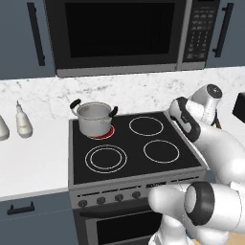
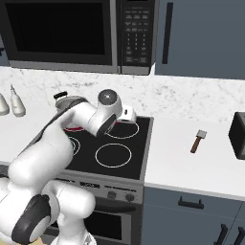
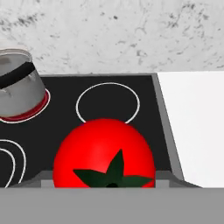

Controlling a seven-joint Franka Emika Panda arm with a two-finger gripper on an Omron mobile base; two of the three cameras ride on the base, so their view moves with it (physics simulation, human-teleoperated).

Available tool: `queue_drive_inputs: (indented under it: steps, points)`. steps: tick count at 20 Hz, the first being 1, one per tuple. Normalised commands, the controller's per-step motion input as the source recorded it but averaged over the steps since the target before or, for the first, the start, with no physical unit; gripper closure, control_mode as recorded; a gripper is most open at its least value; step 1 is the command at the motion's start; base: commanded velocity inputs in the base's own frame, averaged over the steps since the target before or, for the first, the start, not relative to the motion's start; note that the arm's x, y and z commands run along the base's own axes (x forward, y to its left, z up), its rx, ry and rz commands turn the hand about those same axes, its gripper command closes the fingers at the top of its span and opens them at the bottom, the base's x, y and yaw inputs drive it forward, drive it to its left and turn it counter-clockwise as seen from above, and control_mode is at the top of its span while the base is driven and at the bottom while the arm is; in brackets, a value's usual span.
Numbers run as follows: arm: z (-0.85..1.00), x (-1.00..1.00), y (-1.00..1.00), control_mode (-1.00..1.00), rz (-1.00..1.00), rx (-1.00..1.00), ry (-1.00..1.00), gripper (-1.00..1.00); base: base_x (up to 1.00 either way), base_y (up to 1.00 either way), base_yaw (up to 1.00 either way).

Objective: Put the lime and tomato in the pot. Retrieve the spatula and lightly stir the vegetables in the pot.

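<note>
Now | tomato [image 3: 104,153] right at gripper, apparently grasped, above stove, right of pot [image 1: 94,118] | fingertips hidden behind tomato; pot contents unseen

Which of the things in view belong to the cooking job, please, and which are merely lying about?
Job:
- tomato, held in the hand
- pot, on the back-left burner
- spatula, on the counter right of the stove

Lying about:
- two white bottles
- microwave
- dark appliance
</note>
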Motion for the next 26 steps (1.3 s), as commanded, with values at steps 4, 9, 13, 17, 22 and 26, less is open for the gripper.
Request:
queue_drive_inputs:
  steps: [4, 9, 13, 17, 22, 26]
  points:
    - [0.19, -0.12, 1.0, -1.0, 0.0, -0.01, -0.08, 1.0, 0.0, 0.0, 0.0]
    - [0.0, 0.0, 1.0, -1.0, 0.0, -0.04, -0.03, 1.0, 0.0, 0.0, 0.0]
    - [0.0, 0.0, 1.0, -1.0, 0.01, -0.01, -0.03, 1.0, 0.0, 0.0, 0.0]
    - [0.15, 0.0, 0.98, -1.0, 0.01, 0.0, 0.0, 1.0, 0.0, 0.0, 0.0]
    - [0.24, 0.1, 0.85, -1.0, 0.0, 0.0, 0.0, 1.0, 0.0, 0.0, 0.0]
    - [0.07, 0.28, 0.71, -1.0, 0.0, 0.0, -0.02, 1.0, 0.0, 0.0, 0.0]
